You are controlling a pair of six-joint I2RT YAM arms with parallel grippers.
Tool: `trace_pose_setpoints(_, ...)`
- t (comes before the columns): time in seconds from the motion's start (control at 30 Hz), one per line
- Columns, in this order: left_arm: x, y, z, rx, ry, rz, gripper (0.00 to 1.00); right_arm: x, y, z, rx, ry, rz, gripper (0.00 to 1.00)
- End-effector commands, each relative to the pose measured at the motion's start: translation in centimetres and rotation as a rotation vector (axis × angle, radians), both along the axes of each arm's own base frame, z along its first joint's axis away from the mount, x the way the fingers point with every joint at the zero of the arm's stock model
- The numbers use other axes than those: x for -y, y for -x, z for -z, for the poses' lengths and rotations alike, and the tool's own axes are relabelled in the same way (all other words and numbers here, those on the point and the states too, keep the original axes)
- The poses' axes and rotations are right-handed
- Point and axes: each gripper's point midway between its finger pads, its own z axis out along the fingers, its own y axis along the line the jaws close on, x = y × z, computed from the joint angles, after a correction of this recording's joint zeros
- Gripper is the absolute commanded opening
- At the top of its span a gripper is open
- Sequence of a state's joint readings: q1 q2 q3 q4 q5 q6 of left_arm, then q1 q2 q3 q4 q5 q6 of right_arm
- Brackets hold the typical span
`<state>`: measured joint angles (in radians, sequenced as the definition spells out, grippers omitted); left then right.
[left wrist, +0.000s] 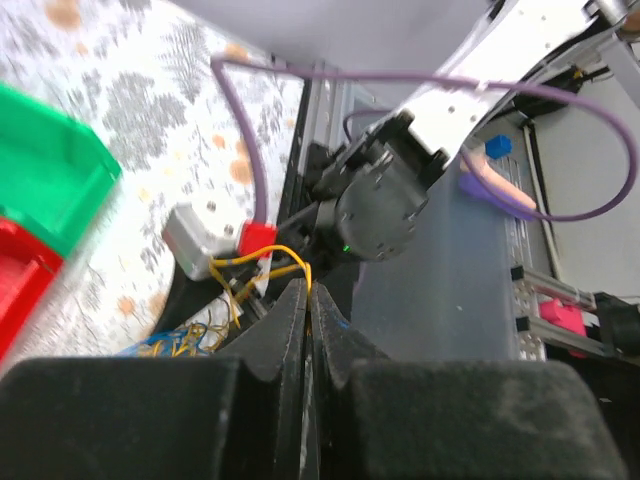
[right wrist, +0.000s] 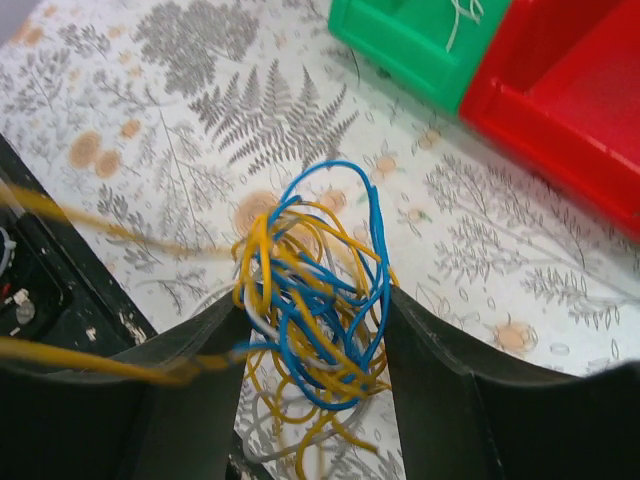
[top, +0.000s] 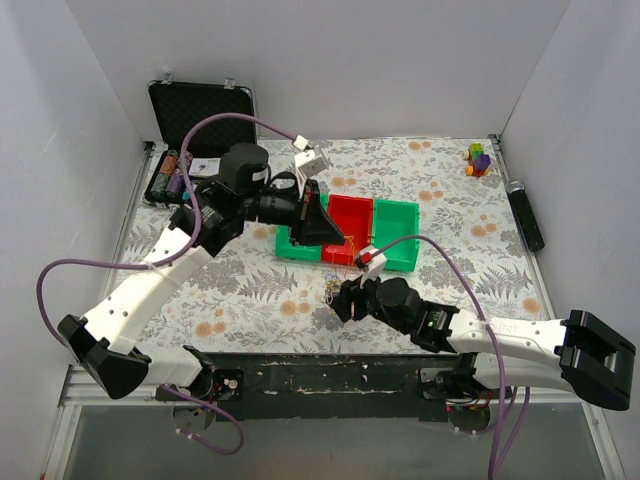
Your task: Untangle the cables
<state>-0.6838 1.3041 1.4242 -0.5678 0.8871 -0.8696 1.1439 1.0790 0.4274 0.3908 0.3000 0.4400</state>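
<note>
**Both pincers on the wires, knot at the front of the table**

Down at the near edge, the right gripper [right wrist: 315, 300] has the tangle of cables [right wrist: 312, 325] between its fingers [right wrist: 190, 370]. The bundle fills the gap and touches both pads, so that's a clasp around the whole knot. And what a knot it is: thin yellow and blue wires looped over and through each other, with a pale grey-white strand or two threaded in. One blue loop arches up over the top and yellow coils spill out underneath. Two yellow lines run off to the left of the wrist view, blurred and stretched straight.

From above, the tangle sits small and dense above the floral tablecloth [top: 250, 290], at the tip of the right arm. It lies just in front of the row of bins [top: 400, 225], with none of it inside a compartment. In the right wrist view, the green bin [right wrist: 410, 40] and the red bin [right wrist: 570, 90] lie close behind the knot.

Over to the left gripper [left wrist: 307, 290], raised above the bins. Its jaws are pressed tight together, pinching a yellow strand [left wrist: 265, 249]. That strand arcs out of the fingertips and down toward the bundle below.
</note>
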Motion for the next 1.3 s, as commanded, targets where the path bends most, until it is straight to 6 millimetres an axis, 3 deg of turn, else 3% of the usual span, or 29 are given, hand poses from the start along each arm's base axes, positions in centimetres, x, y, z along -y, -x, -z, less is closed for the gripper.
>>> trace_pose_setpoints(0.0, -0.7, -0.2, -6.0, 0.174, 0.078, -0.023, 0.00, 1.9, 0.9, 2.3, -0.069, 0.009, 0.033, 0.61)
trace_pose_setpoints(0.27, -2.4, -1.8, -11.8, 0.424, 0.125, -0.162, 0.00, 4.5, 2.1, 4.8, -0.144, 0.029, 0.075, 0.61)
trace_pose_setpoints(0.53, -4.9, -3.6, -19.6, 0.693, 0.235, -0.368, 0.00, 5.2, 2.6, 6.6, -0.200, 0.075, 0.094, 0.59)
trace_pose_setpoints(0.7, -6.7, -4.1, -23.3, 0.801, 0.298, -0.484, 0.00, 5.5, 2.8, 7.4, -0.227, 0.098, 0.106, 0.59)
trace_pose_setpoints(0.8, -7.3, -4.1, -24.4, 0.838, 0.321, -0.514, 0.00, 5.6, 2.9, 7.9, -0.241, 0.116, 0.111, 0.57)
trace_pose_setpoints(0.9, -7.1, -3.3, -23.9, 0.836, 0.310, -0.471, 0.00, 5.4, 2.9, 7.9, -0.250, 0.121, 0.106, 0.57)
trace_pose_setpoints(1.0, -6.5, -2.9, -21.6, 0.789, 0.263, -0.410, 0.00, 5.0, 2.6, 6.3, -0.216, 0.090, 0.096, 0.59)
trace_pose_setpoints(1.1, -6.4, -2.7, -19.8, 0.751, 0.235, -0.391, 0.00, 4.2, 2.1, 3.0, -0.155, 0.032, 0.076, 0.63)
trace_pose_setpoints(1.27, -6.2, -3.2, -16.1, 0.708, 0.169, -0.383, 0.00, 3.3, 1.2, -4.1, -0.024, -0.071, 0.050, 0.74)
